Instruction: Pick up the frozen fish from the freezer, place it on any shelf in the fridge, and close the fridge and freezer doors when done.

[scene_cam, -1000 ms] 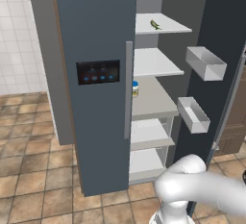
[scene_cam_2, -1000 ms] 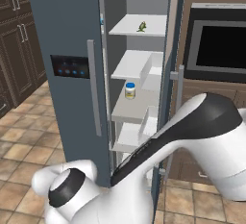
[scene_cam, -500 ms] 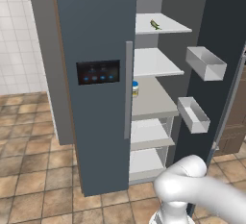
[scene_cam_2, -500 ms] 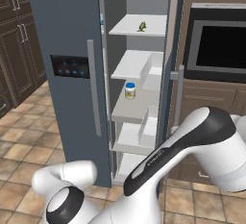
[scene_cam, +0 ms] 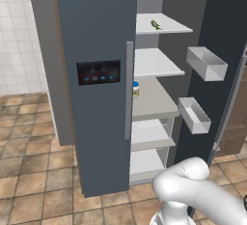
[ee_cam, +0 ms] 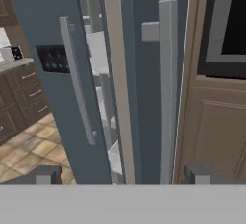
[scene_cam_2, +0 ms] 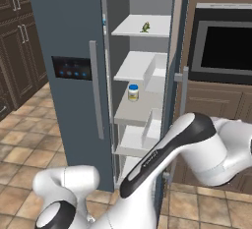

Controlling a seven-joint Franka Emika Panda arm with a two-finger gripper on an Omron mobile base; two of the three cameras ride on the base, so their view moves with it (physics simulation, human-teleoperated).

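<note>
On the top shelf (scene_cam: 164, 25) of the open side of the tall grey unit lies the frozen fish (scene_cam: 156, 24), tiny and green-yellow. From the other side it sits near the front edge of that same shelf, with its tail fin up. This open side is the wider one, the fridge (scene_cam_2: 142, 66), and it has light-grey shelves one under the other.

Two shelves lower stands a small jar (scene_cam_2: 133, 92) with a blue lid, close to the left wall.

One door (scene_cam: 99, 74) is shut. It has a black panel (scene_cam: 98, 72) with little blue lights and a long grey bar handle (scene_cam: 129, 90) next to the gap. The other door (scene_cam: 219, 50) stands wide open to the right. Two grey bins (scene_cam: 206, 63) hang on its inner side, one above the other.

The white arm (scene_cam_2: 192, 144) bends low in front of the open door. The claw (ee_cam: 120, 174) is down by the edge of that door, and its two dark tips sit far apart with nothing between them. Just ahead of it are the open door's bar handle (ee_cam: 166, 83) and the shut door's handle. A wooden cabinet (ee_cam: 216, 122) with a dark oven (scene_cam_2: 221, 46) above it stands right beside the unit. The floor (scene_cam: 34, 171) has brown tiles.
</note>
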